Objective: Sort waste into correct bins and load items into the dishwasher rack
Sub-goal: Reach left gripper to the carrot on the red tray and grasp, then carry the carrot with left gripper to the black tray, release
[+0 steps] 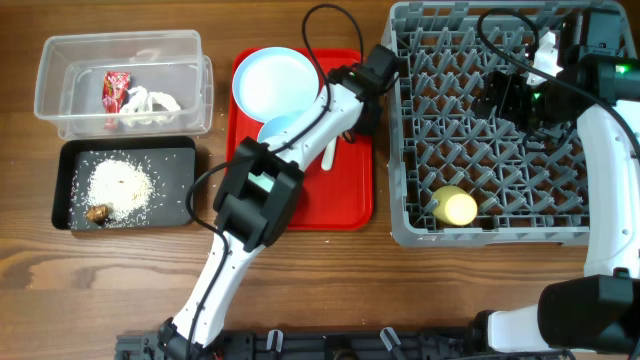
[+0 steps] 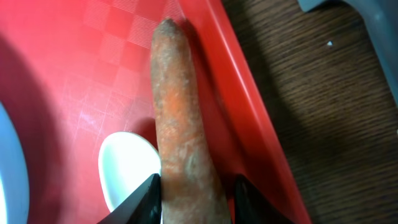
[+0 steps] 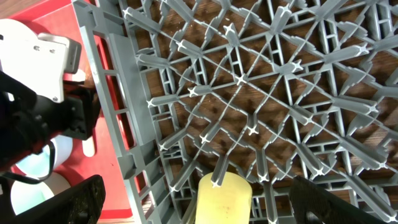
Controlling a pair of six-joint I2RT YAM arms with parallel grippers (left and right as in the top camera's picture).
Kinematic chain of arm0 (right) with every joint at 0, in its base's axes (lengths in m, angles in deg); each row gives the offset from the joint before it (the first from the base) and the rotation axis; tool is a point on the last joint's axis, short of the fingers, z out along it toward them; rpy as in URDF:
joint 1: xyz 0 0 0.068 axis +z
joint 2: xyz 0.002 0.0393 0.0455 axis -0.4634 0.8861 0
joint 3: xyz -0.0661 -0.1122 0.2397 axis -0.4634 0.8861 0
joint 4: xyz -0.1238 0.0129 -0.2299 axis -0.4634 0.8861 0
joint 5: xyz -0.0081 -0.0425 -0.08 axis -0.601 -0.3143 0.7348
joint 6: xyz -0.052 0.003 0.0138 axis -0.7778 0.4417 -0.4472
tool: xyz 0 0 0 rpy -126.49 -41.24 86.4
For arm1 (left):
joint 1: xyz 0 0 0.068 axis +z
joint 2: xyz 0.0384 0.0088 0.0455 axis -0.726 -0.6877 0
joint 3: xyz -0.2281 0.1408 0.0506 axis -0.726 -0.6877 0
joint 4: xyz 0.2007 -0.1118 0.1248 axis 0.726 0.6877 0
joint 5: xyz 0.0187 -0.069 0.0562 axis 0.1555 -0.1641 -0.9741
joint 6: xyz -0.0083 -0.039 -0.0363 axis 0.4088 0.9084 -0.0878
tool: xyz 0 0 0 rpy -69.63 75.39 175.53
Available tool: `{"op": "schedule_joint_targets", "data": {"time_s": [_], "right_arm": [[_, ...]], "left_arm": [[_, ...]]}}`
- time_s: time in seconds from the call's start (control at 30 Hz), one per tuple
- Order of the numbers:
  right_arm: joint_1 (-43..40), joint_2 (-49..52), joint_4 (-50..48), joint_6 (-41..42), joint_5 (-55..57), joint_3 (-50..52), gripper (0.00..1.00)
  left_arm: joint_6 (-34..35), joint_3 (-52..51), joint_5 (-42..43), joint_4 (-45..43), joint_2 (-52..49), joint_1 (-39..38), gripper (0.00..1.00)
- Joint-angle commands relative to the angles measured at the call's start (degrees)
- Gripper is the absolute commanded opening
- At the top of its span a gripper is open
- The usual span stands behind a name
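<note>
Orange-brown carrot-like stick point(image 2: 180, 124) lies on the flat red serving tray point(image 2: 81, 74), close along the tray's 3 o'clock rim. In the left wrist view it runs from 6 o'clock, where it is thickest, up to a blunt tip near 12 o'clock. The left tool point(image 2: 198, 180) has closed in on its thick end, with one dark finger point(image 2: 144, 202) against each flank, and the stick rests on the tray. The bowl of a white plastic spoon point(image 2: 127, 168) sits at the stick's 8 o'clock, touching or partly tucked under it. Overhead, the same tray also carries a pale blue-white round plate point(image 1: 277, 82) at its 11 o'clock corner and a small pale bowl point(image 1: 283, 130) just below the plate. The right tool point(image 3: 196, 183) hangs over the large square grey-blue plastic dishwasher rack point(image 1: 400, 150) at the table's point(image 1: 100, 280) 2 o'clock, its fingers spread wide and holding nothing. A small yellow cup point(image 1: 455, 206) lies among the pegs near the rack's 6 o'clock edge. At the table's 10 o'clock, the clear plastic rectangular tub point(image 1: 60, 110) holds a small red wrapper point(image 1: 114, 90) and white crumpled scraps point(image 1: 150, 105). Just below it, the shallow black rectangular tray point(image 1: 70, 160) holds loose white rice grains point(image 1: 120, 185) and a small dark brown lump point(image 1: 97, 212) at its 7 o'clock corner.
</note>
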Motion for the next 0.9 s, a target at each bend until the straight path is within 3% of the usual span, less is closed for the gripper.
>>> {"op": "schedule_joint_targets", "data": {"time_s": [0.0,0.17,0.53,0.73,0.87], "right_arm": [[0.0,-1.4,-0.2,-1.2,0.6,-0.2,0.96],[0.0,-1.4,-0.3,-1.1,0.6,-0.2,0.96],[0.0,-1.4,-0.5,-1.2,0.6,-0.2,0.97],[0.0,-1.4,-0.6,-1.2,0.6,-0.2,0.97],[0.0,-1.4,-1.0,-1.2,0.5,-0.2,0.97]], "left_arm": [[2.3,0.8,-5.8,0.6,1.6,-1.1,0.36],[3.8,0.8,-5.9,0.9,2.1,-1.1,0.22],[5.6,0.8,-5.9,1.2,7.8,-0.9,0.21],[14.4,0.8,-5.9,7.3,14.1,3.3,0.21],[22.8,0.8,-5.9,17.7,20.7,10.5,0.12]]}}
